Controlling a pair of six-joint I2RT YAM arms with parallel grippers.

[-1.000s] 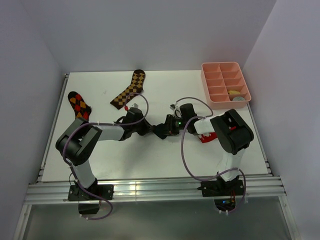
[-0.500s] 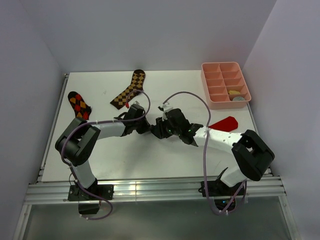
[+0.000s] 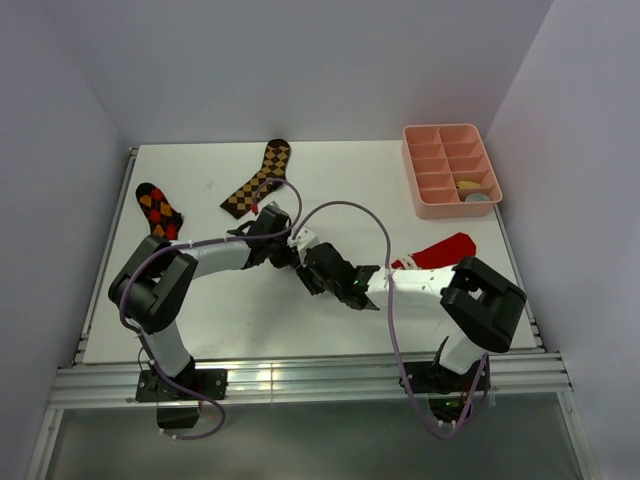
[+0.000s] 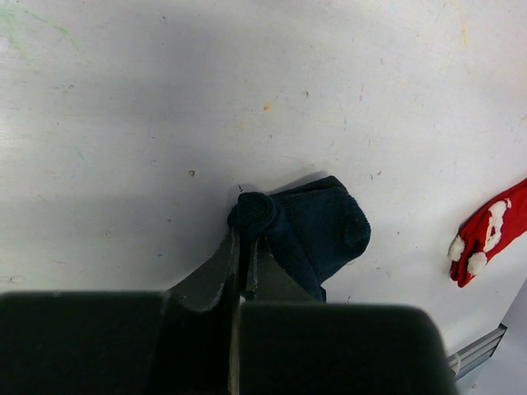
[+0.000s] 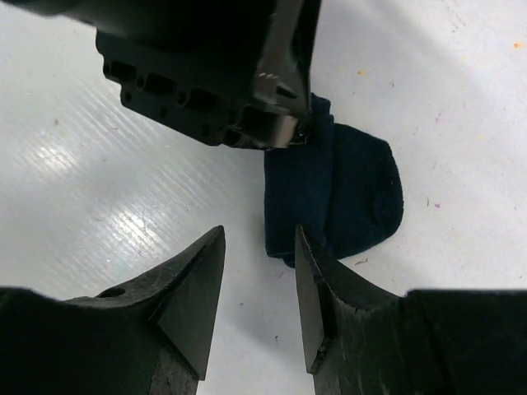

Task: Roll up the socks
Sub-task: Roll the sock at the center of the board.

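rolling the navy sock (image 4: 317, 234), partly done: it is lying in the middle of the table (image 4: 123, 99), the left tool (image 4: 241, 243) clenching its rolled-up end while the free end is lying flat. the right tool (image 5: 259, 280) is hanging released, jaws apart, just beside the flat part, not touching; the next move is likely calling for it to pin that part so the left can be winding further. both arms are stretching low toward the middle, the 2 wrists nearly meeting.

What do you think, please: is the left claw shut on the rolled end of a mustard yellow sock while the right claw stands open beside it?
Only the colour is wrong: in the left wrist view the sock is dark navy. The left claw is shut on its rolled end while the right claw stands open beside it.
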